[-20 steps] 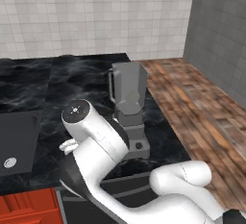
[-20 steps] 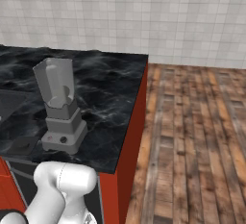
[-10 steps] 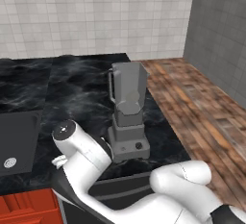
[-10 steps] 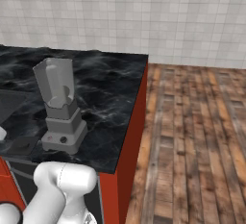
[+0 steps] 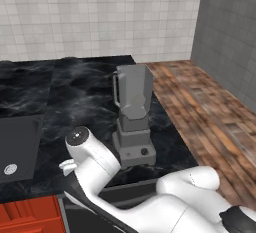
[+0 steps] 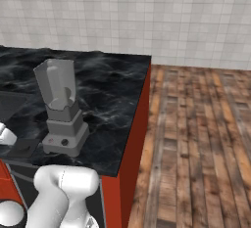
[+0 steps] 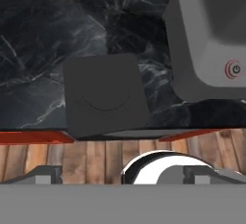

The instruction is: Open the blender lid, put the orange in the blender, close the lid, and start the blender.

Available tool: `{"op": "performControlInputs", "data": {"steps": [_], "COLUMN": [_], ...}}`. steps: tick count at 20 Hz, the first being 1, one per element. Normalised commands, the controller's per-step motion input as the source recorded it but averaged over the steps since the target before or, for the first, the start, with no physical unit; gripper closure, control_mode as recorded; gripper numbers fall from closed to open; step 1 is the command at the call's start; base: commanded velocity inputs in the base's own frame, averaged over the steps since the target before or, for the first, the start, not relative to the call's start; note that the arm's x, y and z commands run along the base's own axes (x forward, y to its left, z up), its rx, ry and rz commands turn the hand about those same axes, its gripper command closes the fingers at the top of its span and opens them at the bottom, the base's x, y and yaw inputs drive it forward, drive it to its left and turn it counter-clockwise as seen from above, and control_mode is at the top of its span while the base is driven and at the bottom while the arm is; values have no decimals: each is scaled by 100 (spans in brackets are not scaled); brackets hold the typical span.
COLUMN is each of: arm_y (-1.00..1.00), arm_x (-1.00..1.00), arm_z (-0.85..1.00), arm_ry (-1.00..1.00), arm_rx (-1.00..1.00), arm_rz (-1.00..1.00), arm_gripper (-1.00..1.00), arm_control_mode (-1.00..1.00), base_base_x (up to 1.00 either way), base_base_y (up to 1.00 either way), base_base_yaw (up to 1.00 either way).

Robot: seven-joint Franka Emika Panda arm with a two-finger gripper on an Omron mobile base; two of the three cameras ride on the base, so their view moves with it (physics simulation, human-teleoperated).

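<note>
The grey blender (image 5: 133, 111) stands on the black marble counter near its right end, and its jar is uncovered at the top. In the hand view the blender's base (image 7: 211, 35) fills the upper right, with a red button (image 7: 233, 69) on its front. The dark square blender lid (image 7: 103, 95) lies flat on the counter beside the base, close to the front edge; from the right it shows as the blender lid (image 6: 23, 147). My gripper (image 7: 127, 176) hovers open above and in front of the lid, holding nothing. The orange is in the blender jar.
A dark sink basin (image 5: 15, 144) is set into the counter (image 5: 85, 87) at the left. The counter ends just right of the blender, with wooden floor (image 6: 196, 139) beyond. Red cabinet fronts (image 6: 128, 139) run under the counter edge. A tiled wall stands behind.
My arm's elbow has dropped lower and swung to the left, uncovering the blender's base in the left base view. The gripper has stayed open. The blender has not moved.
</note>
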Motion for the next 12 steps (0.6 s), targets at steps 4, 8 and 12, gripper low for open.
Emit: {"op": "performControlInputs", "data": {"steps": [4, 8, 12], "arm_y": [0, 0, 0], "arm_x": [31, 38, 24], "arm_z": [-6, -8, -14], "arm_ry": [0, 1, 2], "arm_rx": [1, 0, 0], "arm_rz": [0, 0, 0], "arm_gripper": [-100, -100, -100], "arm_control_mode": [-100, -100, -100], "base_base_x": [0, 0, 0], "base_base_y": [0, 0, 0], "base_base_yaw": [0, 0, 0]}}
